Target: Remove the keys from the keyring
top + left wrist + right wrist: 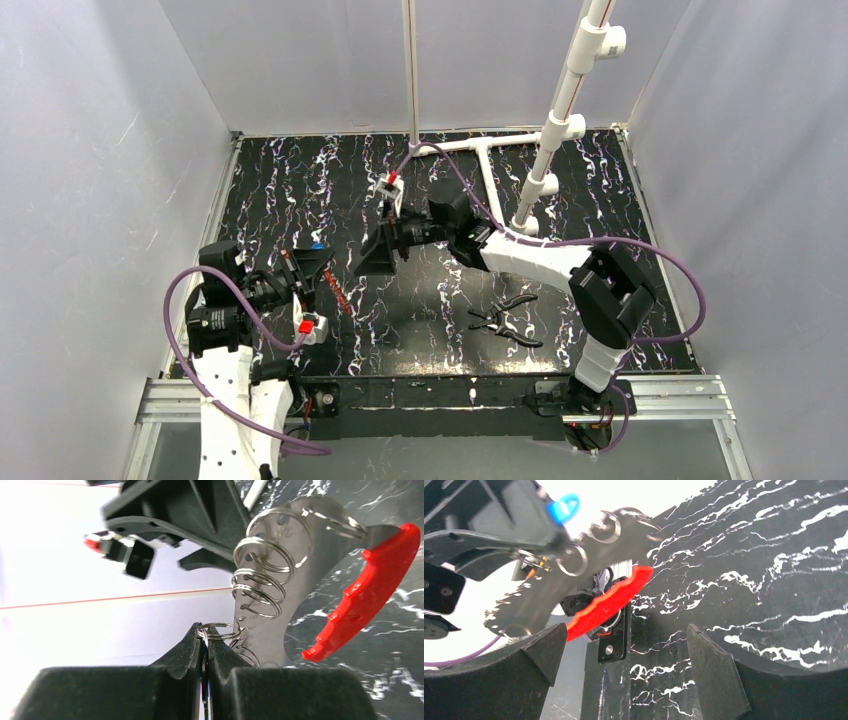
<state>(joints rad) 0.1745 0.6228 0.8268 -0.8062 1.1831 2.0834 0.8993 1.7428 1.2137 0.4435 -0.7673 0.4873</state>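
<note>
Keyring (372, 590) is held by the left hand (205, 636), clamped on a small split ring (220, 631); right hand (624, 635) stands wide apart.

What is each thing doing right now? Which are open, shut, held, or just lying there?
left gripper: shut, pinching the keys by a small silver ring.
right gripper: wide open, holding nothing.
keys: held up in the air, not yet off the keyring.
keyring: silver, dangling with the keys.
pliers: lying on the table, untouched.
</note>
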